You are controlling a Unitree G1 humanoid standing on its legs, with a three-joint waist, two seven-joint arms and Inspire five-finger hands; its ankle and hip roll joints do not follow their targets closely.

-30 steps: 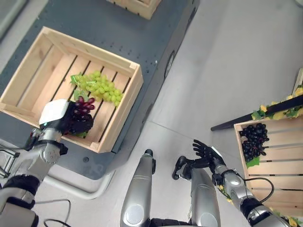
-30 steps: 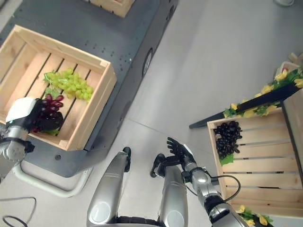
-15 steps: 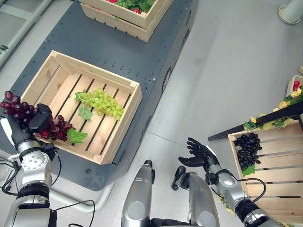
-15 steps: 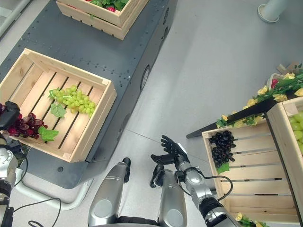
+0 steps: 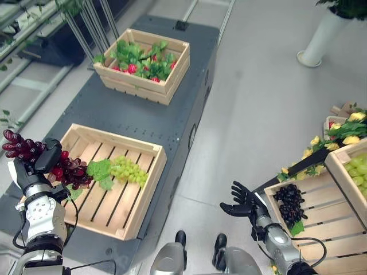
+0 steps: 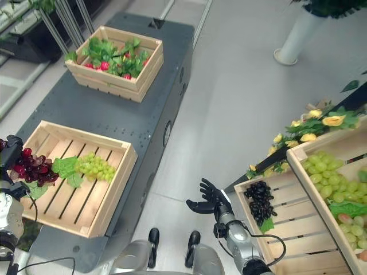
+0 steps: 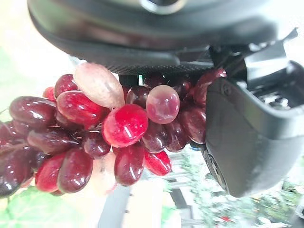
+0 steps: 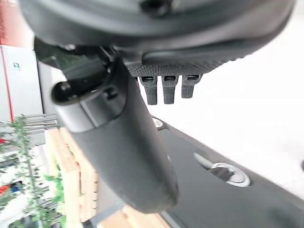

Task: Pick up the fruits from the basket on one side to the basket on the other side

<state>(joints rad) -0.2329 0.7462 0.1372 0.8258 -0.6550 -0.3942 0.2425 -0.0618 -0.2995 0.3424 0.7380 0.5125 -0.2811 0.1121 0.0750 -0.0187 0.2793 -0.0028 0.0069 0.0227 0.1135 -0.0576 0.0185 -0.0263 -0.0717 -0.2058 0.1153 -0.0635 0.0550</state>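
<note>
My left hand [image 5: 41, 163] is shut on a bunch of red grapes [image 5: 70, 170], held up over the left rim of the wooden crate [image 5: 114, 137] on the dark cart. In the left wrist view the red grapes [image 7: 109, 128] sit between the palm and the thumb [image 7: 247, 133]. A bunch of green grapes [image 5: 129, 170] with leaves lies inside that crate. My right hand [image 5: 243, 203] hangs open over the floor, its fingers [image 8: 164, 88] straight. Beside it on the right stands a crate [image 5: 321, 206] holding black grapes [image 5: 289, 203].
A crate of red fruit and green leaves [image 5: 143, 60] stands at the far end of the grey cart [image 5: 132, 109]. A higher crate with green grapes [image 6: 332, 177] and yellow flowers [image 5: 344, 129] lies at the right. A white planter stands far right.
The camera has tilted up, showing more of the cart. My left hand has lifted the red grapes out of the crate to above its left rim. The right hand stays open.
</note>
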